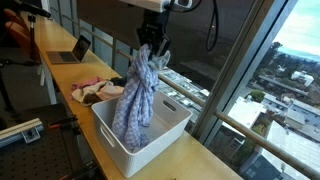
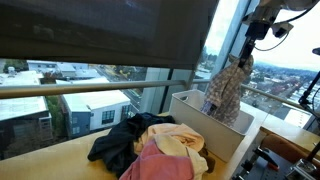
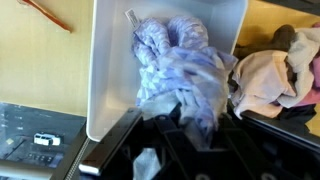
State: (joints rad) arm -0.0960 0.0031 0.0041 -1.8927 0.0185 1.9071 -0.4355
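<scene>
The gripper [image 1: 153, 46] is clenched on the top of a blue-and-white checked garment [image 1: 137, 95], which hangs straight down from it. The garment's lower end reaches into a white plastic bin [image 1: 176, 122] standing on the wooden worktop [image 1: 205, 160] by the window. In the wrist view the fabric bunches in folds over the bin's floor. Just beside the bin lies a pile of clothes [image 2: 150, 150] in pink, cream and dark fabric. Farther along the worktop, well apart from the bin, stands an open laptop [image 1: 72, 50].
</scene>
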